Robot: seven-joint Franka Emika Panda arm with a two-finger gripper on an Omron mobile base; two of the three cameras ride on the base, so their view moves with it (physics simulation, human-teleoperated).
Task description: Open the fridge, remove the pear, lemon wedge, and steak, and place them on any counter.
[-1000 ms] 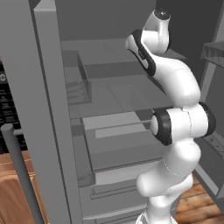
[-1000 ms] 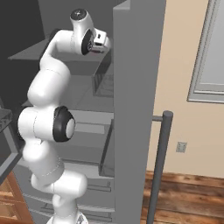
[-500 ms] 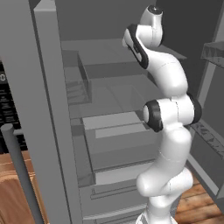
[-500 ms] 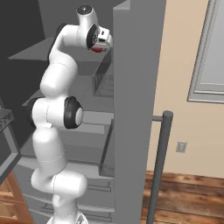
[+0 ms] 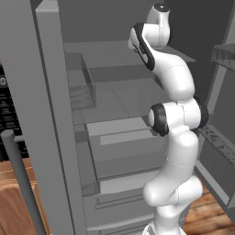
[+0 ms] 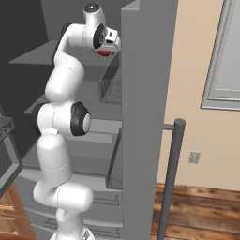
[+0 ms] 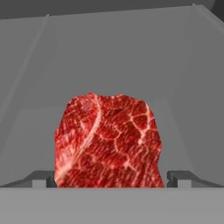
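With both doors of the fridge [image 5: 50,114] swung wide, the first step of the task stands done, and the white arm reaches high into the upper part of the cabinet, its gripper [image 6: 108,46] poised at an upper shelf [image 5: 114,50]. In the hand view the steak [image 7: 107,142], a marbled red slab, lies on the grey shelf floor directly ahead, set between the two grey fingertips [image 7: 41,178], which stand spread to either side of it with the jaws as wide as they go; the meat looks bracketed but not yet clamped, and whether either tip touches it cannot be told. From the right base view a sliver of red [image 6: 104,52] shows just beneath the hand, which places the meat on that same upper shelf, near the right-hand door [image 6: 147,117]. By the look of things the steak is the item in hand, with closing, lifting and carrying it out to a worktop left to do. The pear and the lemon wedge cannot be made out among the grey shelves and drawers [image 5: 124,151], so whether they have been dealt with cannot be judged. A reddish-brown wooden surface [image 5: 13,202] shows at the lower left of the left base view, beside the open left door, the panelled front of a cabinet.
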